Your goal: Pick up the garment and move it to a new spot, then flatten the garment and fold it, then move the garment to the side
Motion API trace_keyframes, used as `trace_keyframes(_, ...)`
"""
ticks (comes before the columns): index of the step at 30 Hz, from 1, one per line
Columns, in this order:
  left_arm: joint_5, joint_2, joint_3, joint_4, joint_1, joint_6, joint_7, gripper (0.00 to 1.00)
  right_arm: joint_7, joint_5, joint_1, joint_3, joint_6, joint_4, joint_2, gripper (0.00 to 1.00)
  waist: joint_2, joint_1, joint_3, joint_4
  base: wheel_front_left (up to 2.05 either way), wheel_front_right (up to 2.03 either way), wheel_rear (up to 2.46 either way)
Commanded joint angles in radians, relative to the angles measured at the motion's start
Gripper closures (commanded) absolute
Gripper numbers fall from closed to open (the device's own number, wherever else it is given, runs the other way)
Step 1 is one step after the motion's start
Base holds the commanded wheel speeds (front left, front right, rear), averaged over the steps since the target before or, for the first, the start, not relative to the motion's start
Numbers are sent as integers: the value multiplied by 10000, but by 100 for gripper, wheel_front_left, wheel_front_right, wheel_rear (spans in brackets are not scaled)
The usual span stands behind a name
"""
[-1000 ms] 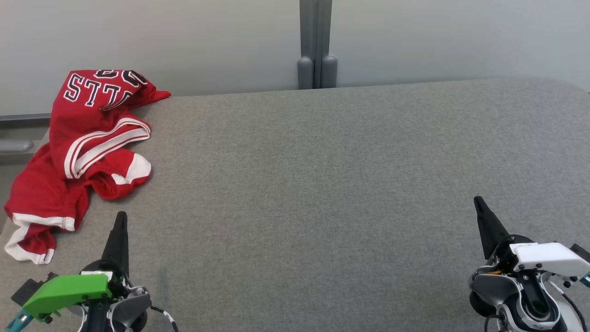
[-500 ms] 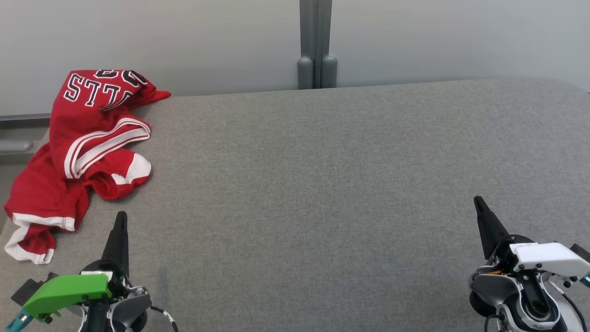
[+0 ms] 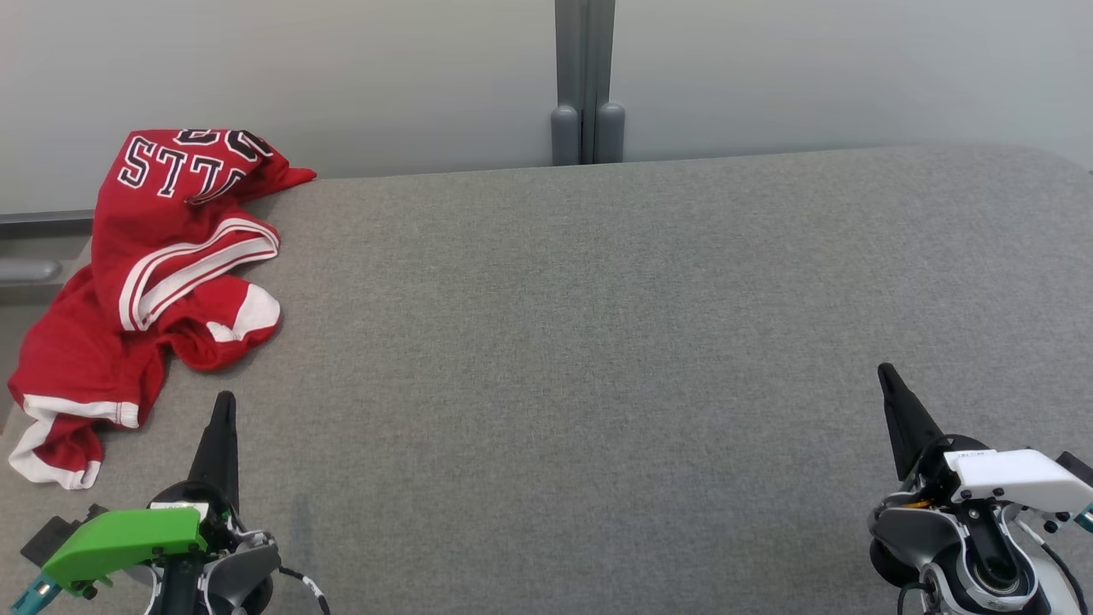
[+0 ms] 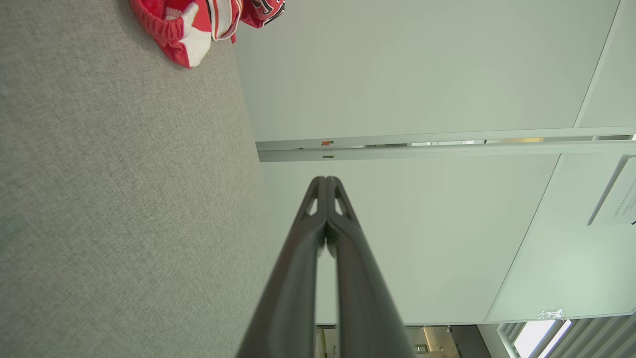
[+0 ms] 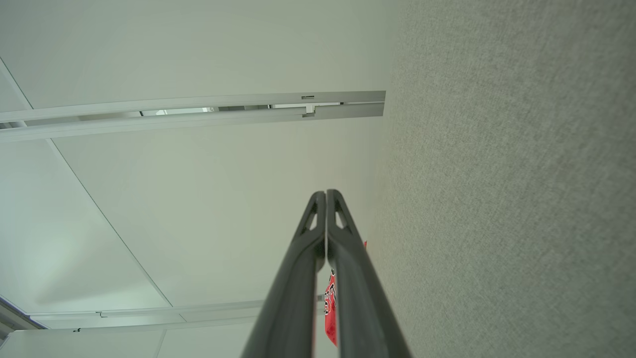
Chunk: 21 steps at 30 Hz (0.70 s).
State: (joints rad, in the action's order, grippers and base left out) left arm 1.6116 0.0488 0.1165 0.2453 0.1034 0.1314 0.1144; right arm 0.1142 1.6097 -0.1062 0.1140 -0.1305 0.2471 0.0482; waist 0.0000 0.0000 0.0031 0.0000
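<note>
- Pointing up from the head view's bottom corners are two grippers: the left gripper [image 3: 224,401] and the right gripper [image 3: 886,376]. Each has its fingers pressed together on nothing, and their bodies are cut off below.
- One grey fabric-covered table [image 3: 598,342] spreads between and beyond them.
- One crumpled red jersey [image 3: 145,248] lies along the table's left edge, close to the left gripper and well apart from the right one, its lettering partly folded under.
- One grey post [image 3: 585,77] stands behind the table.

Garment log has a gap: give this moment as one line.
stage: pickup not started | garment: crumpled, along left edge of grey surface | left hand: shut, empty, apart from garment | right hand: shut, empty
</note>
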Motion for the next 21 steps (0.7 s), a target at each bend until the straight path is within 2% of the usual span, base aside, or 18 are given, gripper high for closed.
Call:
trace_keyframes(1,27,16,0,-18,110,27,20,100,14,67,-55,8,-3,-46,41,100,0,0,0,0,0,0,0)
trace_keyframes(21,27,16,0,-18,110,27,20,100,14,67,-56,8,-4,-46,41,100,0,0,0,0,0,0,0)
